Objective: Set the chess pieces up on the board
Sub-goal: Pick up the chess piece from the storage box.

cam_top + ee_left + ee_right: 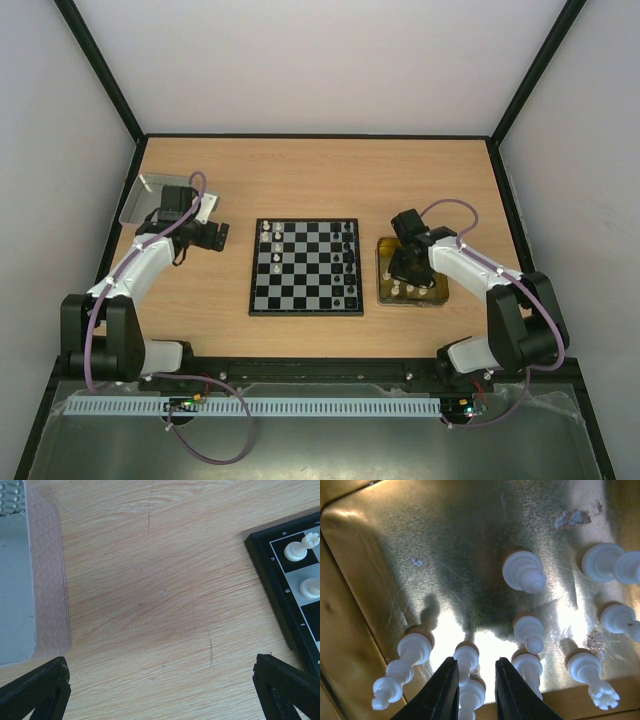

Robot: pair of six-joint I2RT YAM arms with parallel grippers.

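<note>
The board [305, 312] lies mid-table, with white chess pieces [268, 246] along its left side and black ones [348, 262] along its right. In the left wrist view its corner [280, 600] shows with two white pieces [295, 550]. My left gripper [215, 235] [160, 661] hangs wide open over bare wood, left of the board. My right gripper [405, 270] [475, 660] reaches down into the yellow tray [350, 605]. Its jaws stand narrowly apart around a white piece [466, 656], which touches the left finger, while a gap shows at the right finger [510, 690]. Several more white pieces [522, 571] stand around it.
A grey metal tray [135, 200] [15, 580] sits at the far left, close to my left gripper. The yellow tray [440, 297] is right of the board. Black frame posts and white walls enclose the table.
</note>
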